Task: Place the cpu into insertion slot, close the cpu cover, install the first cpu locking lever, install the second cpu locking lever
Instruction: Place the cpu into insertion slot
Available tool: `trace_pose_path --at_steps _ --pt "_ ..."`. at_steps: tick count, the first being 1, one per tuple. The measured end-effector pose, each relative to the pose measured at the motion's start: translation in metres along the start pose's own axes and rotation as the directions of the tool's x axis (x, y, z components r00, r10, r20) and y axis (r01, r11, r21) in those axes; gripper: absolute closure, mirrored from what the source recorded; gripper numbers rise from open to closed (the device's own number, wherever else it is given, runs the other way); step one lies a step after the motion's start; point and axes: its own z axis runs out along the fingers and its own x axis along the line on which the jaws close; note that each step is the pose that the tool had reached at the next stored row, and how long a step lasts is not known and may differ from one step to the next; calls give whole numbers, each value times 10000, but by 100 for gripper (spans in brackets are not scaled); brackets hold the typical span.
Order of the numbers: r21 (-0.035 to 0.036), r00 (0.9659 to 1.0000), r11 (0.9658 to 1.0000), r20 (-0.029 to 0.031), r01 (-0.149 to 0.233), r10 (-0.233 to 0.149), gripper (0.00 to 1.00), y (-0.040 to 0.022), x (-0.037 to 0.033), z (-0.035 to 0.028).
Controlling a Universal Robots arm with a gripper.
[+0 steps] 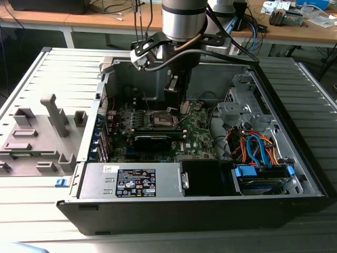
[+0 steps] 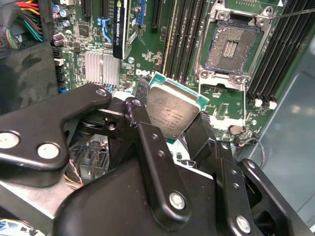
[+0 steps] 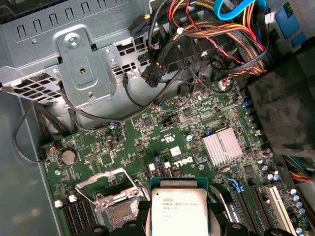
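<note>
Pincer (image 2: 170, 120) linkage, black, sits closest to the lens in the second wrist view. Its 2 fingers clamp opposite edges of the cpu (image 2: 173, 110), metal top showing, carried clear of the green board (image 2: 147, 54). The insertion slot (image 2: 230, 46) is uncovered and vacant, near the chip but apart from it. In the exterior view the insertion slot (image 1: 162, 120) lies just to the exterior view's left of the pincer (image 1: 182, 108). Judgement: cpu not yet seated.

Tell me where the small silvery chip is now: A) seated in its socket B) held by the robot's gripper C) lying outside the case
B: the gripper is clamped on the cpu, while the insertion slot lies bare.
</note>
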Motion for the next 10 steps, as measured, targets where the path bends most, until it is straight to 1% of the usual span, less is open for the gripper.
trace_pose_path --at_steps 10 --pt "2 10000 10000 7 -81 81 45 0 0 2"
